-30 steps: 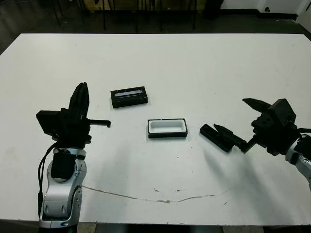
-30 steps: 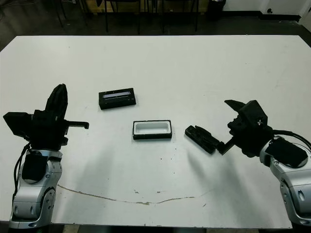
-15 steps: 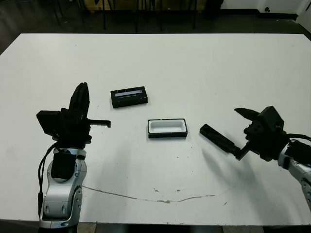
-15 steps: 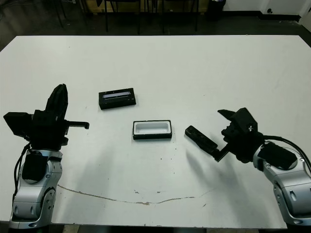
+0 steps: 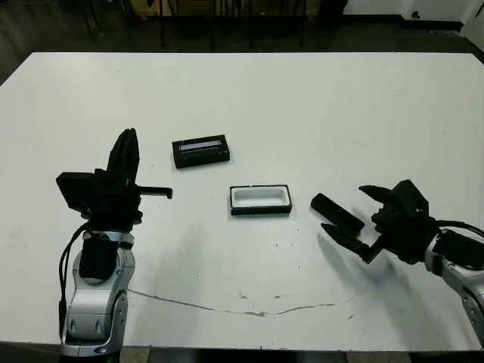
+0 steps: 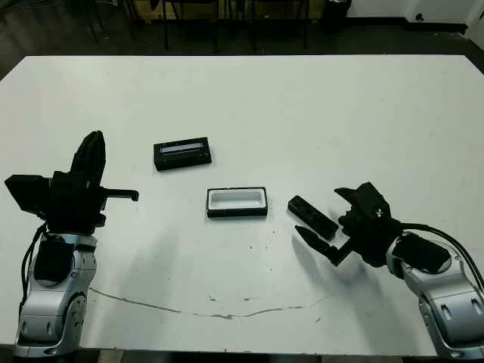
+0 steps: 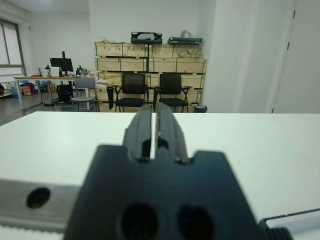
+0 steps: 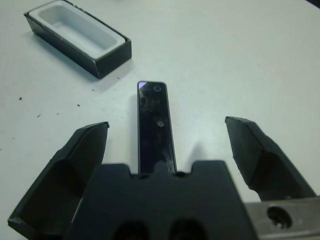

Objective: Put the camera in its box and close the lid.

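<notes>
Since a second ago my right gripper (image 8: 165, 145) has swung lower and in over the camera's near end, fingers spread wide to either side and not touching it; nothing else has shifted. Largest first: the white table (image 5: 302, 98) carries everything. My left gripper (image 5: 125, 162) is held roughly level at the left, its fingers (image 7: 150, 132) pressed together, empty. The lid (image 5: 201, 150) lies flat beyond the box, well apart from it. The box (image 5: 261, 200) sits open, white lining up, just left of the camera (image 5: 337, 212), which lies flat, pointing roughly toward the box. I judge the camera light, rigid and glossy, so slippery; I'd pinch its long sides near the middle
</notes>
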